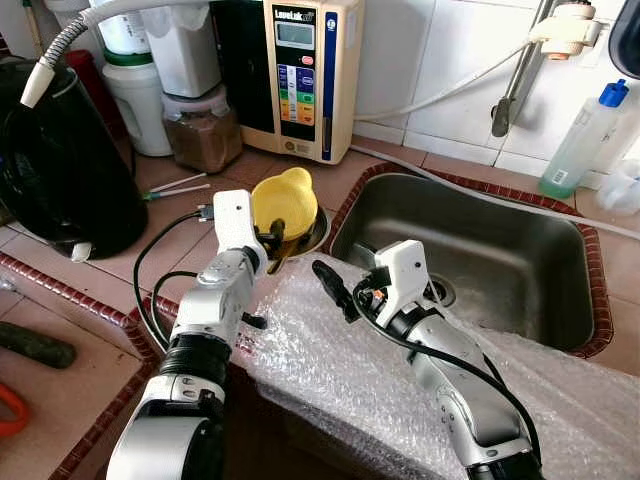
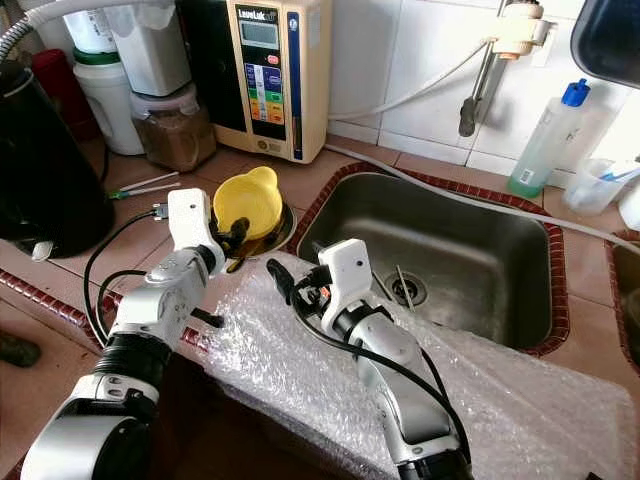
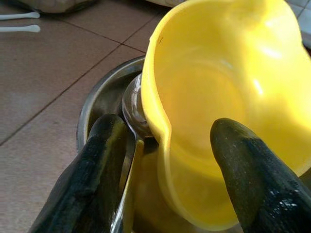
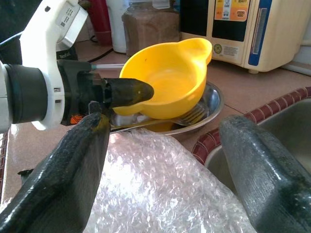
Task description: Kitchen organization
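Observation:
A yellow two-handled bowl [image 1: 285, 200] lies tilted in a shallow steel dish [image 1: 318, 236] on the tiled counter, left of the sink. Cutlery lies under it, including a fork [image 4: 192, 115]. My left gripper [image 1: 272, 240] is open at the bowl's near rim. The rim of the bowl [image 3: 218, 97] stands between its two fingers [image 3: 104, 160], one inside and one outside. My right gripper [image 1: 330, 285] hovers open over a sheet of bubble wrap [image 1: 330, 370]. It points toward the bowl [image 4: 165, 77] and holds nothing.
The steel sink [image 1: 480, 250] lies to the right, with the bubble wrap draped over its front edge. A black kettle [image 1: 60, 170] stands at far left. A water machine [image 1: 300, 80], jars [image 1: 200, 125] and a blue-capped bottle [image 1: 585, 140] line the back wall.

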Robot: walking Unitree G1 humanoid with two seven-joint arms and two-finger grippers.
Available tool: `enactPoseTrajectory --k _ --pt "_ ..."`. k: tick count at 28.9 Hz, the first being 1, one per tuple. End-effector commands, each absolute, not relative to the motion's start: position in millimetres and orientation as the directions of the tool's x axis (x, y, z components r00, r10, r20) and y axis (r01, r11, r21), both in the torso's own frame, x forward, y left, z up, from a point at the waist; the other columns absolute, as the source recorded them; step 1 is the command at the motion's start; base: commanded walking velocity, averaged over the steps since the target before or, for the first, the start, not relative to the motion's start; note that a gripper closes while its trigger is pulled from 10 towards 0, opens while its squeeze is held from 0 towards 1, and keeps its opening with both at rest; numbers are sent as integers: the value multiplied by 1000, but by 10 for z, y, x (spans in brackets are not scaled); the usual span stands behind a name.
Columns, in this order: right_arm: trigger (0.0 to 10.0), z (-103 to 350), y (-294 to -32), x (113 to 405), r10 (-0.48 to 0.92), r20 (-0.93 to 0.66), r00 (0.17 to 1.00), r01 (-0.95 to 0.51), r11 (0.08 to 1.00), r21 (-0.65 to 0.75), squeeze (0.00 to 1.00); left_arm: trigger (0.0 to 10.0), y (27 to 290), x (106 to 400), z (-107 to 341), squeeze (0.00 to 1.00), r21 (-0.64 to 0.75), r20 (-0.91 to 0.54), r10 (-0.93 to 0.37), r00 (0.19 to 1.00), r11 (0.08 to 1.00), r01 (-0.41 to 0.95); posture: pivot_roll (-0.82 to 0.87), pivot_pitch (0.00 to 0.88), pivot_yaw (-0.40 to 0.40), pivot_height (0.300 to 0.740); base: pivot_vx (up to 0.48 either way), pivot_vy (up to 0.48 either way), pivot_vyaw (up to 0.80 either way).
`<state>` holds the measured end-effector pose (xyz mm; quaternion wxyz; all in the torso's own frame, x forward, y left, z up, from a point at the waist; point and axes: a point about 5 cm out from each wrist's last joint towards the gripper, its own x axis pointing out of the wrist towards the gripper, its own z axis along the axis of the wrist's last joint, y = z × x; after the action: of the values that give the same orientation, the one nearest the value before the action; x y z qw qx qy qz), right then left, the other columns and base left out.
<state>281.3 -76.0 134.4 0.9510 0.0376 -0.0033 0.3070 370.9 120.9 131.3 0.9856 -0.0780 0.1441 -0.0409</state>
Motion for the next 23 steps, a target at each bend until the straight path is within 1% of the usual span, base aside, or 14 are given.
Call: enactPoseTrajectory --k 1,10,23 --pt "10000 1389 -736 2815 593 39 804 -594 802 67 0 0 1241 3728 1316 0 -149 -301 -86 950 988 43 -16 0 33 740 0 0 0" --pt "10000 1390 -738 2817 595 42 803 -596 800 67 0 0 1341 3728 1309 0 -159 -310 -54 949 987 4 -13 0 28 740 0 0 0" --pt "10000 1496 -803 2866 584 98 806 -590 806 52 0 0 1304 3720 1332 0 -194 -277 -71 958 981 17 -16 0 25 740 0 0 0"
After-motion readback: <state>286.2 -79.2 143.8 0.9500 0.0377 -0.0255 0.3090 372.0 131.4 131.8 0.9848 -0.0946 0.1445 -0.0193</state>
